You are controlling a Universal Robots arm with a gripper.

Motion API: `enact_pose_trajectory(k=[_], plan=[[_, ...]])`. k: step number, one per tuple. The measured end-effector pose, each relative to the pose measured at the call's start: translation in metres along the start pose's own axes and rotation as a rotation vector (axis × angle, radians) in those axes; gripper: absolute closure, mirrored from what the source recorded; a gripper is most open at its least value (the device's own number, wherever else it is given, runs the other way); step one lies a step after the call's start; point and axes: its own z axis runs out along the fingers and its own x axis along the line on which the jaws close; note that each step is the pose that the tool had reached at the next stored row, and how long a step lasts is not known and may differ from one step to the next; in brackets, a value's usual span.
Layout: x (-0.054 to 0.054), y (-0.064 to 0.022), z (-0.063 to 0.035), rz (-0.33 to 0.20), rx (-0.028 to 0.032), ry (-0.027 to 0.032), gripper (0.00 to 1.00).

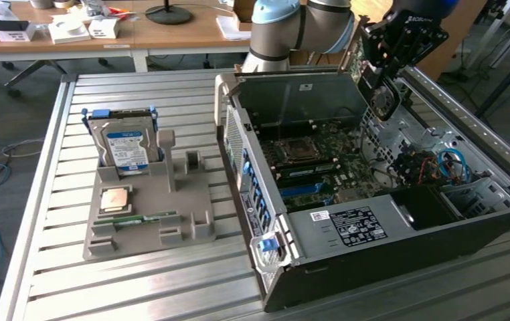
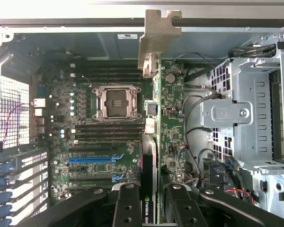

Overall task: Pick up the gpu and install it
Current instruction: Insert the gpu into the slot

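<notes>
**The gpu is held over the open case**

The end effector [image 1: 383, 79] is clamped on the gpu [image 1: 383, 100]. In the wrist view its two black fingers [image 2: 128, 208] squeeze the card from both sides. The card sticks straight out from the end effector, with its silver bracket [image 2: 157, 42] at the far end. The gpu hangs in the air over the open case [image 1: 371, 267]. As far as I can tell, it is not in a slot yet.

I think the gpu is light and stiff, so it will not bend or droop. It looks easy to hurt, though, with its tiny parts and a fan. The flat sides near the fan seem a good place to hold it. The edge that goes into a slot should be left alone.

Now the count. There is one gpu and one case. Right in front of the end effector is one big board [image 2: 109, 142] with one blue slot [image 2: 92, 160]. Far off to the side, on the table [image 1: 148, 287], sits one grey holder [image 1: 148, 241]. It carries one hard drive [image 1: 128, 144], one square chip [image 1: 116, 198] and one memory stick [image 1: 148, 217].
</notes>
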Motion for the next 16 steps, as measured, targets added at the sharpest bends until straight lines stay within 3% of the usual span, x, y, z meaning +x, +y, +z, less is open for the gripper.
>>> enact_pose_trajectory(k=[6, 16], plan=[[0.0, 0.0, 0.0, -0.02, -0.0004, 0.0022, 0.73], [0.0005, -0.0001, 0.0, -0.125, -0.0015, 0.0136, 0.73]])
